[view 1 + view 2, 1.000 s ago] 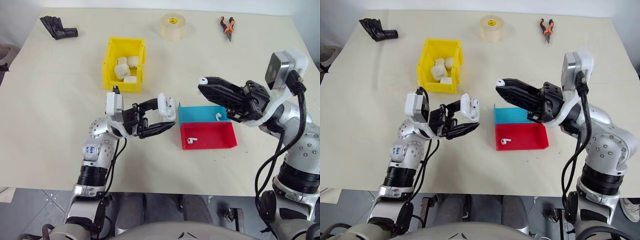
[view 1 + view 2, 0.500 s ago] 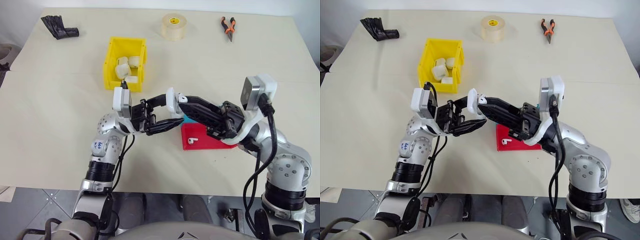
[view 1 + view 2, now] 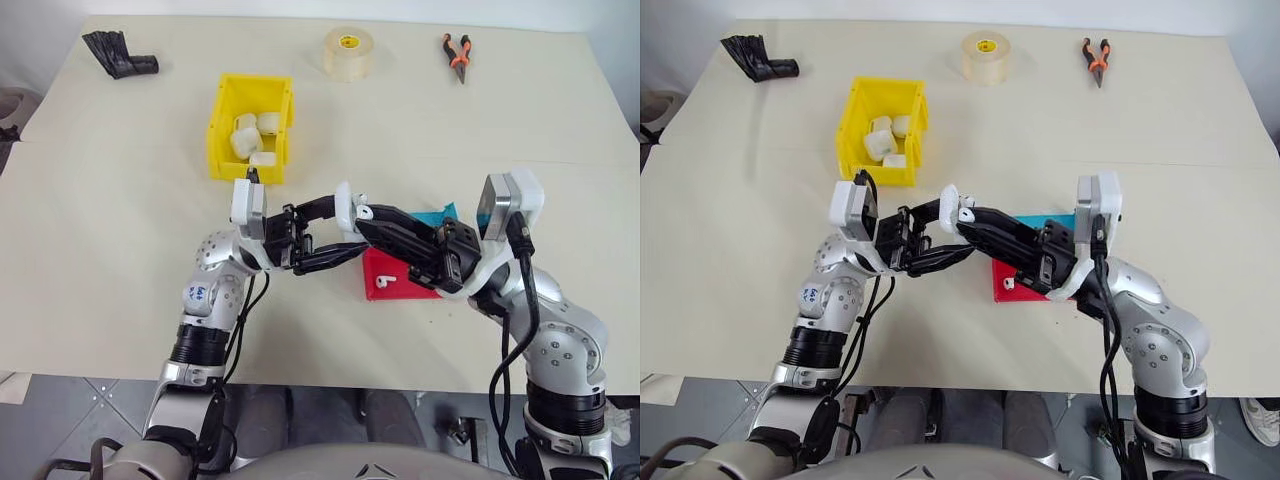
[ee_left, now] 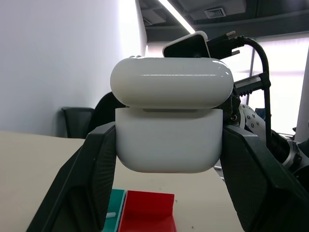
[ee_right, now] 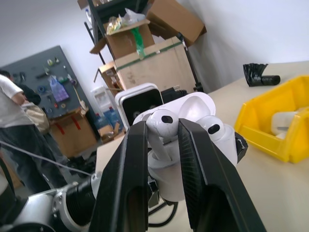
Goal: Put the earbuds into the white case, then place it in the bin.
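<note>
You work over a pale beige table [image 3: 120, 230]. At its far edge lie a roll of black plastic bags at your left, a tape roll [image 3: 347, 52] in the middle and orange-handled pliers [image 3: 455, 52] at your right. The yellow bin [image 3: 250, 128] stands nearer, left of centre. The red tray [image 3: 390, 275] and blue tray [image 3: 436, 216] sit touching, side by side.

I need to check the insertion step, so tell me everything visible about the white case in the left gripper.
The white case is small, glossy plastic with rounded corners, gripped at its sides by the left gripper above the table. Its hinged lid stands open. One earbud already sits in a socket; the right gripper holds a second earbud at the case's mouth. The red tray lies below it.
</note>
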Available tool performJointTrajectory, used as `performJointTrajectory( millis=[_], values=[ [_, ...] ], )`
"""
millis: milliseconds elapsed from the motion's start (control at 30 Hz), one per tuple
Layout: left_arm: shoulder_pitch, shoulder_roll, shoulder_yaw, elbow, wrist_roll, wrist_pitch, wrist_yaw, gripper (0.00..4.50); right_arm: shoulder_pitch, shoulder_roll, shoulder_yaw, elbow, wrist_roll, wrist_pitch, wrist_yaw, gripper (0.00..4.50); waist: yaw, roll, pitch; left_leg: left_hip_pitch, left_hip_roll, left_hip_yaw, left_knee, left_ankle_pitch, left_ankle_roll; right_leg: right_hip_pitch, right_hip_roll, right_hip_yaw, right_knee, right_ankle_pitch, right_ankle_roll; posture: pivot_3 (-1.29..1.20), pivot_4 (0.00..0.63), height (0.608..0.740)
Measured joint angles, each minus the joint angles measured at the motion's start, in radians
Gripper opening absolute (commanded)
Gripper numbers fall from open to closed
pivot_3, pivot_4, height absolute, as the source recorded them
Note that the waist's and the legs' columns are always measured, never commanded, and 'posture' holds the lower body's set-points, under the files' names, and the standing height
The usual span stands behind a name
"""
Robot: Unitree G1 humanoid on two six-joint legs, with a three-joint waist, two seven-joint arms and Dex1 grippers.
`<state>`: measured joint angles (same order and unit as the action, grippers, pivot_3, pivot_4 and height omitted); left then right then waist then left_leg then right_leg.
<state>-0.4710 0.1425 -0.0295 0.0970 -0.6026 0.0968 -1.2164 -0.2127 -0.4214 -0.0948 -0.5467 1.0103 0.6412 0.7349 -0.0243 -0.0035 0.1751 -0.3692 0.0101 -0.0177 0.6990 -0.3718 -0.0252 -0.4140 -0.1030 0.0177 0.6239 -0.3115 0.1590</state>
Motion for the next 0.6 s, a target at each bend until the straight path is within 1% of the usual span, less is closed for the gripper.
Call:
performJointTrajectory(
  millis=[33, 133, 267, 300, 333, 467, 533, 600],
  values=[
    [0.000, 0.000, 0.000, 0.001, 0.005, 0.000, 0.000, 2.79, 0.000, -0.011, 0.001, 0.001, -0.003, -0.002, 0.002, 1.23, 0.000, 0.000, 0.000, 0.000, 0.000, 0.000, 0.000, 0.000, 0.000, 0.000, 0.000, 0.000, 0.000, 0.000, 0.000, 0.00, 0.150, 0.740],
    [0.000, 0.001, 0.020, 0.001, 0.003, 0.000, 0.005, 2.79, 0.002, -0.044, 0.001, 0.015, -0.009, 0.005, 0.012, 2.10, 0.000, 0.000, 0.000, 0.000, 0.000, 0.000, 0.000, 0.000, 0.000, 0.000, 0.000, 0.000, 0.000, 0.000, 0.000, 0.00, 0.150, 0.740],
    [-0.015, -0.012, 0.019, -0.005, -0.002, -0.008, 0.002, 2.79, 0.001, -0.059, 0.031, 0.045, -0.030, 0.022, 0.021, 3.43, 0.001, 0.000, 0.000, 0.000, 0.000, 0.000, 0.000, 0.000, 0.000, 0.001, 0.000, 0.000, -0.001, 0.000, 0.000, 0.00, 0.150, 0.740],
    [-0.015, -0.010, 0.014, -0.007, -0.002, -0.008, 0.002, 2.79, -0.004, -0.071, 0.032, 0.045, -0.033, 0.022, 0.031, 3.84, 0.001, 0.000, 0.000, 0.000, 0.000, 0.000, 0.000, 0.000, 0.000, 0.001, 0.000, 0.000, -0.001, 0.000, 0.000, 0.00, 0.150, 0.740],
    [-0.015, -0.007, 0.014, -0.007, -0.002, -0.008, 0.001, 2.79, -0.007, -0.087, 0.028, 0.045, -0.034, 0.022, 0.040, 4.12, 0.001, 0.000, 0.000, 0.000, 0.000, 0.000, 0.000, 0.000, 0.000, 0.001, 0.000, 0.000, -0.001, 0.000, 0.000, 0.00, 0.150, 0.740],
    [-0.015, 0.029, 0.013, -0.008, 0.020, -0.021, 0.011, 2.79, -0.009, -0.129, 0.001, 0.050, -0.034, 0.022, 0.064, 4.12, 0.001, 0.000, 0.000, 0.000, 0.000, 0.000, 0.000, 0.000, 0.000, 0.001, 0.000, -0.001, -0.001, 0.000, 0.000, 0.00, 0.150, 0.740],
    [-0.016, 0.071, 0.012, -0.004, 0.090, -0.053, 0.054, 2.79, -0.008, -0.167, -0.014, 0.057, -0.039, 0.022, 0.079, 4.12, 0.001, 0.000, 0.000, 0.000, 0.000, 0.000, 0.000, 0.000, 0.000, 0.001, 0.000, 0.000, -0.001, 0.000, 0.000, 0.00, 0.150, 0.740],
    [-0.030, 0.105, 0.007, 0.007, 0.157, -0.082, 0.097, 2.79, -0.008, -0.206, -0.032, 0.066, -0.047, 0.023, 0.091, 3.74, 0.003, 0.000, 0.000, 0.000, 0.000, 0.000, 0.000, 0.000, 0.000, 0.001, 0.000, 0.000, -0.001, 0.000, 0.000, 0.00, 0.150, 0.740]
  ],
)
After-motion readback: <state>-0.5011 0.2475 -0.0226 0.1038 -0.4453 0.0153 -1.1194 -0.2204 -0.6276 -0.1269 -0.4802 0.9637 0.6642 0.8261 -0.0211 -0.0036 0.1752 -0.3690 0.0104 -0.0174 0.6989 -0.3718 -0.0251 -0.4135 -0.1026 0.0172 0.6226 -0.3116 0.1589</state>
